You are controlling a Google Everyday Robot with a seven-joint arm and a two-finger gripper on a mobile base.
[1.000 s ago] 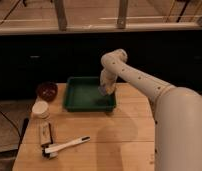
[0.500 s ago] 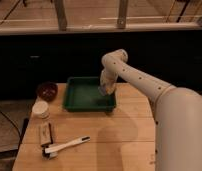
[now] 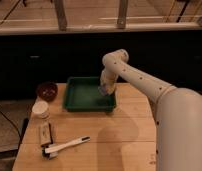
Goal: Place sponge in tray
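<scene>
We see the pincer point(image 3: 106, 90) shut and empty over the right edge of the tray point(image 3: 74, 102). Released so near the rim, a sponge may tip onto the bench point(image 3: 124, 135).

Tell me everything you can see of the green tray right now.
The tray is a shallow, square, dark-green dish with a raised rim, plastic by its look. It lies flat on the wooden table, toward the far edge, right of the dark-red bowl. Its floor looks bare on the left. The gripper hangs over its right side; whether it touches the tray is unclear.
</scene>
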